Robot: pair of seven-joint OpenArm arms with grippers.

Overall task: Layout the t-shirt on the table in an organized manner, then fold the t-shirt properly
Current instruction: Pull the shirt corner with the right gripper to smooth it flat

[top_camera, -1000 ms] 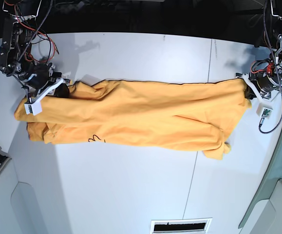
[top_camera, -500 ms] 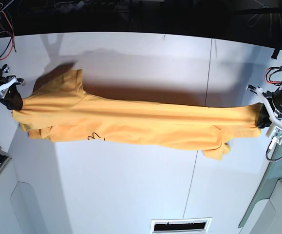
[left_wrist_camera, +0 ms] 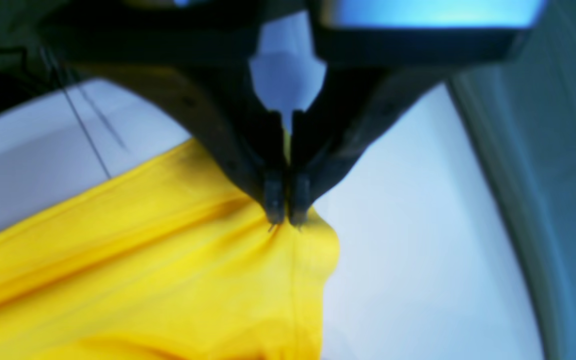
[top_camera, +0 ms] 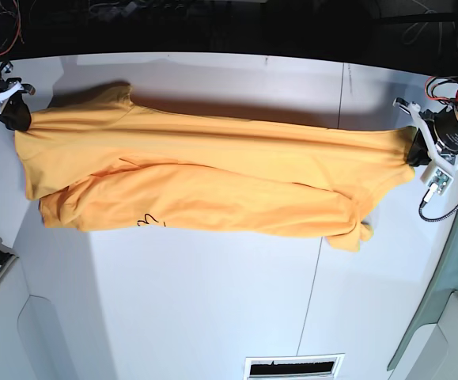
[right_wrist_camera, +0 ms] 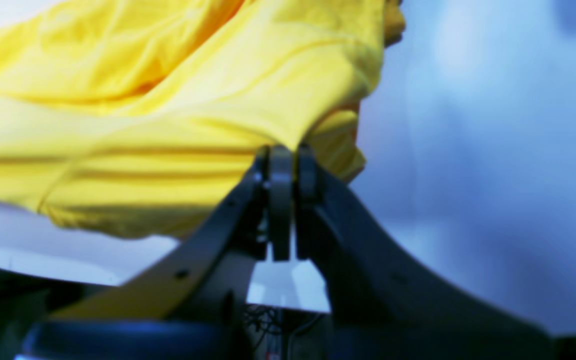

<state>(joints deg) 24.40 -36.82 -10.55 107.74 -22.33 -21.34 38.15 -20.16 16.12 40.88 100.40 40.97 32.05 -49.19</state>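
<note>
Showing only in base view, the t-shirt's (top_camera: pixel 205 186) black drawing (top_camera: pixel 151 221).

Both wrist views are blurred; the t-shirt (left_wrist_camera: pixel 143 280) runs off their edges, its drawing (top_camera: pixel 153 221) out of sight.

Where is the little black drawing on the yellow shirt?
In the base view the black drawing sits near the lower left edge of the t-shirt, toward the end held by the right gripper and far from the left gripper.
</note>
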